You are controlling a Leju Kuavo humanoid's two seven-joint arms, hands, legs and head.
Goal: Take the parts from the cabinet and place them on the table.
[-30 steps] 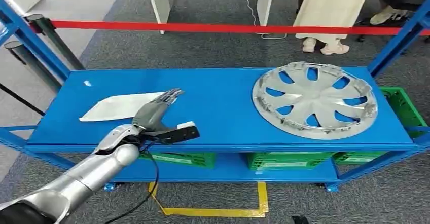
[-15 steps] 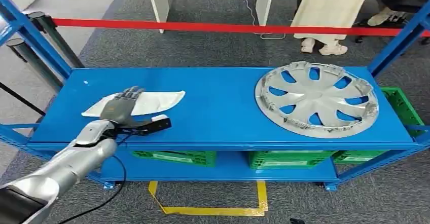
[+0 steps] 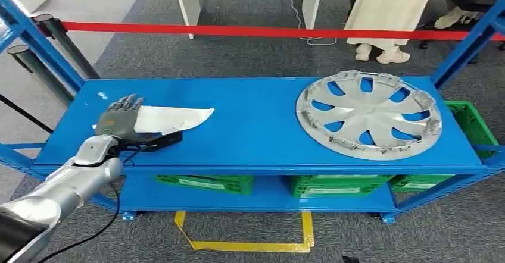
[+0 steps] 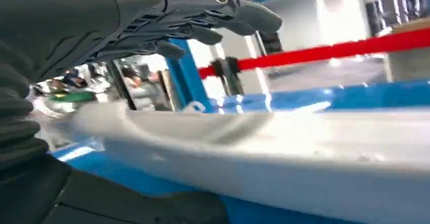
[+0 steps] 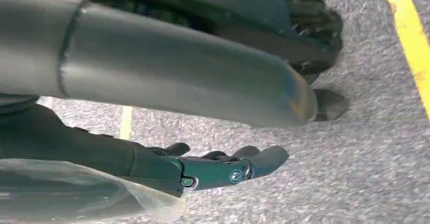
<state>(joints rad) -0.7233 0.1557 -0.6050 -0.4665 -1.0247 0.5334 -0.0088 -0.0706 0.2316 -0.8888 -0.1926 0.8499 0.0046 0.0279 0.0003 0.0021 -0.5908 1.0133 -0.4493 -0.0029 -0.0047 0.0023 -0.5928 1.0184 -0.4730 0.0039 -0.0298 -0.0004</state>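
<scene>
Blue shelf (image 3: 256, 126): left hand (image 3: 119, 120) over white panel (image 3: 170, 119).

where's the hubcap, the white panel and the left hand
hubcap (image 3: 368, 113), head view, on its centre hub
white panel (image 3: 172, 119), head view, on its bare flat middle
left hand (image 3: 117, 118), head view, on the back of the hand

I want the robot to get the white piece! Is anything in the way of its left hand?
No, nothing visible. The left hand is already at the left end of the flat white part, fingers over its top. The hubcap lies apart, far along the blue shelf.
</scene>
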